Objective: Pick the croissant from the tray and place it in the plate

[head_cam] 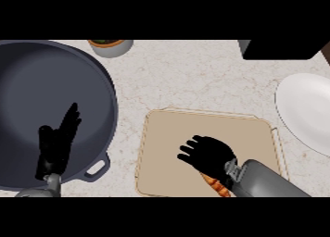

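Now we lower our black right hand (207, 152), fingers curled, over the beige square tray (174, 152); the golden-brown croissant (218, 185) peeks beneath our wrist, apparently ungrasped. Our left hand (57, 143) rests straight-fingered over the dark pot (31, 83). Next: grasp, then carry right to the white round plate (311, 111).

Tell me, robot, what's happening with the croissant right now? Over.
Right hand curled over croissant on the tray. Left hand open, resting over the big pot. Plate waits at right, nothing between. Over.

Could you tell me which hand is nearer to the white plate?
Right: the right hand is over the tray, beside the plate; the left hand is far across, over the pot.
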Motion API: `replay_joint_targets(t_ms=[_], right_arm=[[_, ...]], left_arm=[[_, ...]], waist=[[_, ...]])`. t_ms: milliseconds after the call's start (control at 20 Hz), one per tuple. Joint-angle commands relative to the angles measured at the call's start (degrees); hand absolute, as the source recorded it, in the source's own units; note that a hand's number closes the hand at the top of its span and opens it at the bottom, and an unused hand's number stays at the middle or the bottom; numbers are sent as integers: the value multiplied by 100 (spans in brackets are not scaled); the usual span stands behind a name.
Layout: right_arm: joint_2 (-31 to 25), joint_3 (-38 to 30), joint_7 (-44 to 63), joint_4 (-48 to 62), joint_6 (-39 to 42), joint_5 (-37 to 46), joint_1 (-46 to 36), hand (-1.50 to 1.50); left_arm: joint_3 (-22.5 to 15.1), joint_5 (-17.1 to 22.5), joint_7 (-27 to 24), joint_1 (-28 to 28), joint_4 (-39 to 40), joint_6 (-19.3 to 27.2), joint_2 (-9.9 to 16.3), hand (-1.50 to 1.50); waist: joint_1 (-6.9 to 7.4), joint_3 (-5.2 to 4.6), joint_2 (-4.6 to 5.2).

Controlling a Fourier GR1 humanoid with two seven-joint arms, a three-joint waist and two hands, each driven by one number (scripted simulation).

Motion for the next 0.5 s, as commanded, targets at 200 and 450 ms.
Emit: replay_joint_targets(t_ms=[200, 450], right_arm=[[58, -37, -994, 763, -414, 664, -208, 150], [59, -279, -1212, 178, -563, 1085, 125, 150]], left_arm=[[101, -63, -43, -235, 326, -154, -212, 0], [209, -189, -115, -214, 421, -142, -352, 0]], waist=[[-8, -63, 44], [-38, -64, 33]])
